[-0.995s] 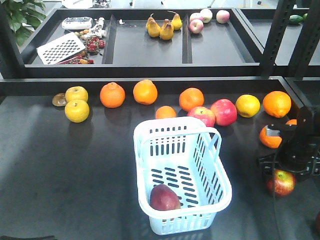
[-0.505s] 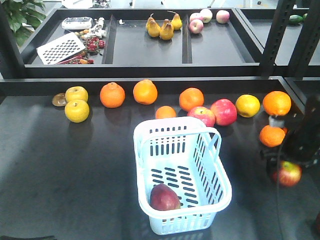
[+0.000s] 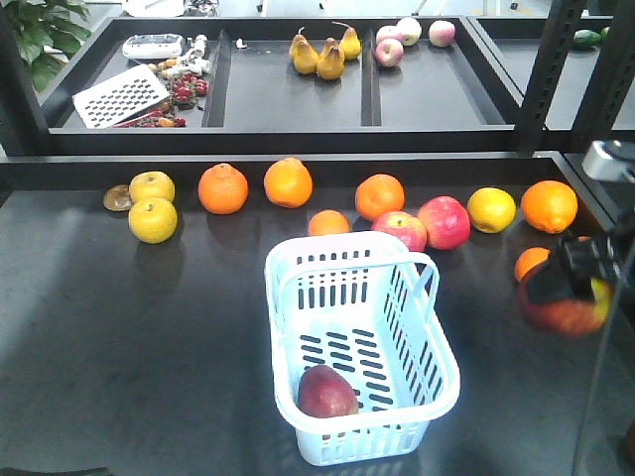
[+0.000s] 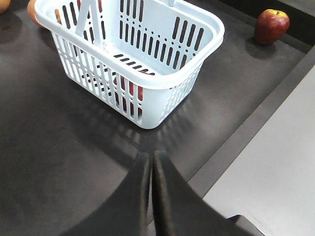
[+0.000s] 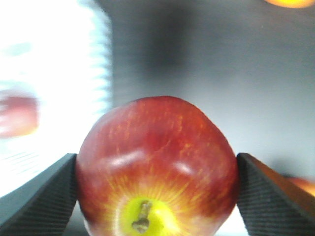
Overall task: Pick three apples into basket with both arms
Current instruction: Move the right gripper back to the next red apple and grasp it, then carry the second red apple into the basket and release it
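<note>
The pale blue-white basket (image 3: 437, 372) stands mid-table with one dark red apple (image 3: 325, 392) lying in its near corner. My right gripper (image 3: 556, 288) hangs above the table to the right of the basket, shut on a second apple (image 3: 568, 312). In the right wrist view that apple (image 5: 157, 162) fills the gap between the ribbed pads (image 5: 42, 199), stem end facing the camera. My left gripper (image 4: 151, 160) is shut on nothing, low over the table in front of the basket (image 4: 162, 96). Another apple (image 4: 271, 25) sits on the table beyond it.
Oranges (image 3: 223, 188), yellow fruits (image 3: 153, 219) and lighter pink-red apples (image 3: 444, 221) lie in a row behind the basket. An orange (image 3: 531, 261) sits just behind my right gripper. A rear shelf holds pears (image 3: 322, 55). Black posts (image 3: 544, 74) rise at the right.
My right gripper has lifted the apple off the table at the right and carried it upward. The basket and the apple inside it have not moved.
</note>
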`<state>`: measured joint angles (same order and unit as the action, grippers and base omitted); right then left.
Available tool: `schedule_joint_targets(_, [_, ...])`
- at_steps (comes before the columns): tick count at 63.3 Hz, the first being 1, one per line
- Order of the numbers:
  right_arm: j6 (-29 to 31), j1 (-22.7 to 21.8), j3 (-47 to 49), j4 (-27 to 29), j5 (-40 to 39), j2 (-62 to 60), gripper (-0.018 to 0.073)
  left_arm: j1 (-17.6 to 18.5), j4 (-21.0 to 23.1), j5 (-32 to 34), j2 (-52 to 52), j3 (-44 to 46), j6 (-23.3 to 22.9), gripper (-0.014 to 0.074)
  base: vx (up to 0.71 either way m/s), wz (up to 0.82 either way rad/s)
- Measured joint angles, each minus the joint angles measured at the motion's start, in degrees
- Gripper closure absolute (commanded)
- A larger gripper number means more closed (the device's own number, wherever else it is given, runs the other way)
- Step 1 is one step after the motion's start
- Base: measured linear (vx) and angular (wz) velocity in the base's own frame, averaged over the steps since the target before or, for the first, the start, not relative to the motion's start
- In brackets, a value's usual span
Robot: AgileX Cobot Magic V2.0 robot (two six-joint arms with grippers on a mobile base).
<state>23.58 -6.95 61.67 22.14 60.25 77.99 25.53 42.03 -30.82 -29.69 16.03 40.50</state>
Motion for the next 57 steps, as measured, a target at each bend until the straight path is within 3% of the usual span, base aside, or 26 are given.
schedule_joint_targets(15, [12.5, 1.5, -14.9, 17.8, -0.5, -11.7, 0.0564, 0.0, 0.0, 0.0, 0.0, 0.0, 0.0, 0.0603, 0.00, 0.00])
schedule_joint_targets(22, [17.2, 7.6, -19.2, 24.5, -4.9, -12.6, 0.0564, 0.0, 0.0, 0.0, 0.0, 0.0, 0.0, 0.0603, 0.00, 0.00])
schedule_joint_targets(37, [18.4, 24.5, -20.2, 28.4, -24.8, -6.3, 0.0534, 0.0, 0.0, 0.0, 0.0, 0.0, 0.0, 0.0603, 0.00, 0.00])
schedule_joint_targets(44, [19.0, 29.2, -19.3, 29.3, -31.8, -0.9, 0.0454, 0.0, 0.0, 0.0, 0.0, 0.0, 0.0, 0.0603, 0.00, 0.00])
schedule_joint_targets(57, [20.2, 31.1, -14.0, 30.4, -33.8, 8.3, 0.0134, 0.0, 0.0, 0.0, 0.0, 0.0, 0.0, 0.0603, 0.00, 0.00])
